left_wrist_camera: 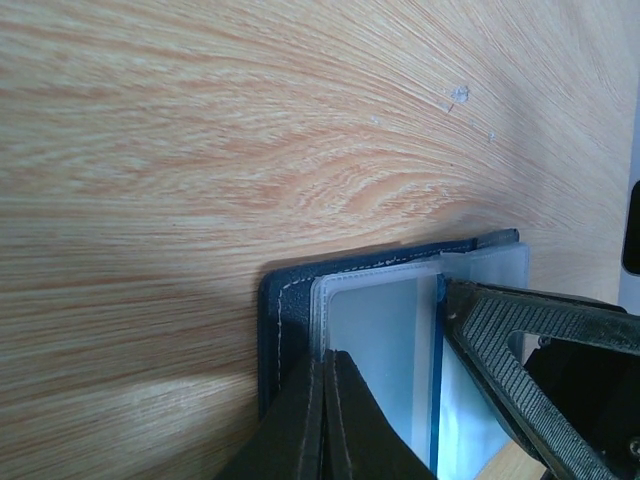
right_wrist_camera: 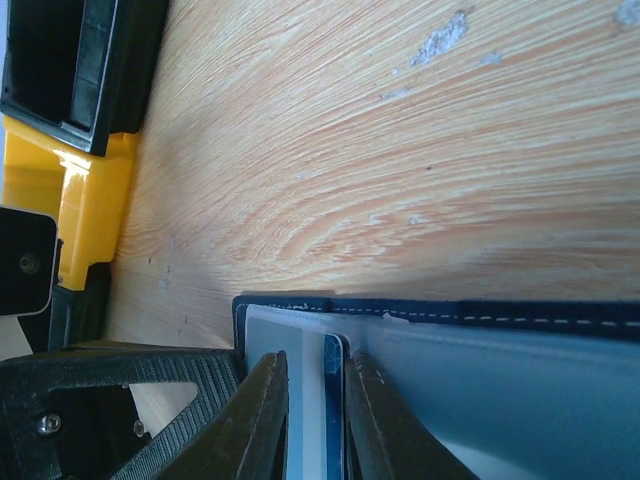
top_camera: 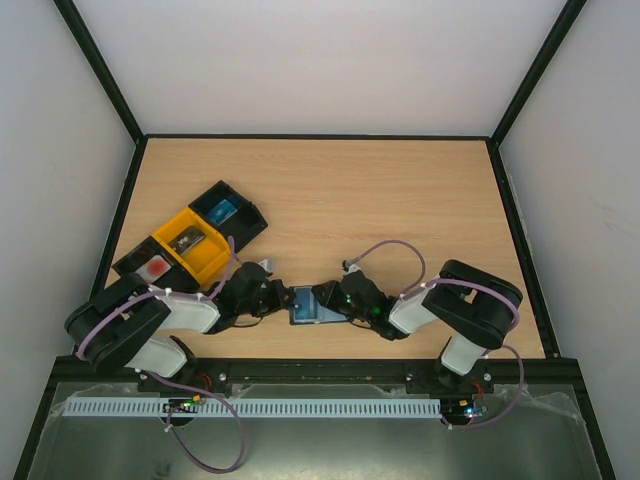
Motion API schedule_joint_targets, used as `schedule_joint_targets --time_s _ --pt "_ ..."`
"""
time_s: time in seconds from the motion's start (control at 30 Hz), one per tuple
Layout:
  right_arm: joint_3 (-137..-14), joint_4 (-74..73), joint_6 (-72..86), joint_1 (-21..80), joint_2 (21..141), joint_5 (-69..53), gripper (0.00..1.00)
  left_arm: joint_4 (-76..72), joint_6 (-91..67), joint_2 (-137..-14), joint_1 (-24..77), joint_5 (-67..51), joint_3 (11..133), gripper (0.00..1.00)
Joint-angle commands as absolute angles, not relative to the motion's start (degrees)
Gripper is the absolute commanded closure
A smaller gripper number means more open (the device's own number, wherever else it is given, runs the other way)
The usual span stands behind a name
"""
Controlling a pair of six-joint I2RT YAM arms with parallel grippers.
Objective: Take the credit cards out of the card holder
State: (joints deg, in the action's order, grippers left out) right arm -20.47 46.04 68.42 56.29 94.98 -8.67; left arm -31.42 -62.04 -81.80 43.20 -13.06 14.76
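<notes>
The dark navy card holder [top_camera: 308, 306] lies open on the wooden table between my two grippers. My left gripper [top_camera: 276, 296] is shut, and its joined fingertips [left_wrist_camera: 330, 362] rest on the holder's stitched left panel [left_wrist_camera: 284, 322] at the rim of a clear sleeve [left_wrist_camera: 380, 330]. My right gripper [top_camera: 338, 300] comes in from the other side. Its fingers [right_wrist_camera: 262, 410] are parted around a sleeve and the dark blue edge of a credit card [right_wrist_camera: 334, 400] standing between them. The holder's navy border [right_wrist_camera: 440, 310] runs along behind the card.
At the back left sit a black tray [top_camera: 228, 212] holding a blue card, a yellow tray [top_camera: 190, 245] with a grey item, and another black tray [top_camera: 152, 268] with a reddish item. The yellow tray [right_wrist_camera: 85, 200] and a black tray [right_wrist_camera: 70, 70] also appear in the right wrist view.
</notes>
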Motion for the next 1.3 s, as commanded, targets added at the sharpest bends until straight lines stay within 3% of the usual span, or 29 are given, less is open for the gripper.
schedule_joint_targets --time_s 0.0,0.2,0.7,0.97,1.27 --pt "-18.51 53.12 69.00 56.78 96.13 -12.29 0.83 -25.55 -61.79 -84.82 43.85 -13.00 12.69 0.97" --pt "-16.86 59.23 69.62 56.73 96.60 -14.27 0.87 -25.67 -61.79 -85.01 43.84 -13.00 12.59 0.97" --pt "-15.47 59.88 69.67 55.81 94.59 -14.89 0.82 -23.88 -62.21 -82.91 43.86 -12.28 12.08 0.97" --pt "-20.03 37.41 68.90 55.74 87.42 -12.02 0.81 -23.83 -62.56 -83.06 43.90 -12.31 12.27 0.97" --pt "-17.97 37.28 73.15 57.67 86.82 -10.88 0.80 -24.65 -63.19 -82.09 44.03 -11.95 11.02 0.97"
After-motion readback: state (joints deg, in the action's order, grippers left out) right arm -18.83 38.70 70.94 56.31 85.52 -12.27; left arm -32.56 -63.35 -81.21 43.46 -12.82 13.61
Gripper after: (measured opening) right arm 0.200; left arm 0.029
